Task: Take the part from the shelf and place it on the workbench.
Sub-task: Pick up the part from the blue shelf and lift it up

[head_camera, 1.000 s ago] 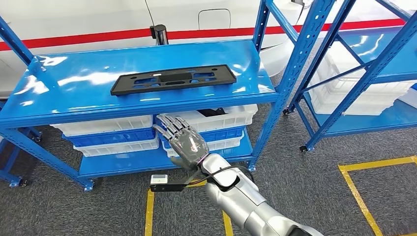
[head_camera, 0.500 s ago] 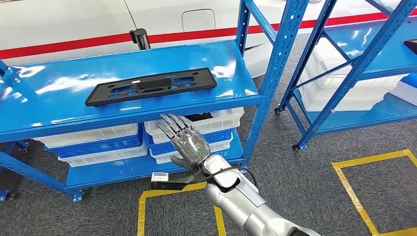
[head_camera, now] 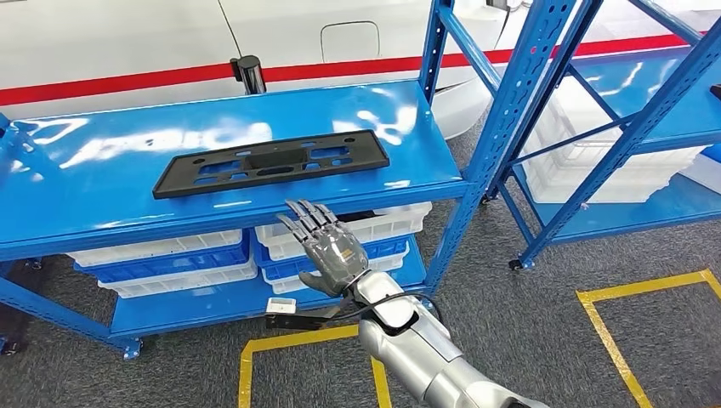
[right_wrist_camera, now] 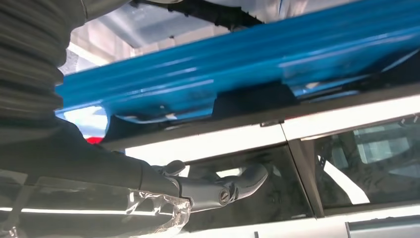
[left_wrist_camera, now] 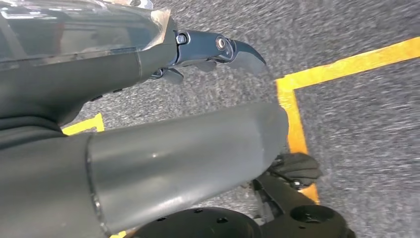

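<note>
On the blue shelf [head_camera: 102, 212], flat black slotted part [head_camera: 270, 162], right hand [head_camera: 327, 246] empty, fingers spread

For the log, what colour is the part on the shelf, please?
Black part, clearest in head view.

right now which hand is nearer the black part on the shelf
The right. The right hand is raised, fingers apart, just above the level of the shelf's front edge, in front of the black part, not touching it. The left hand hangs low over the carpeted floor, far from it.
</note>
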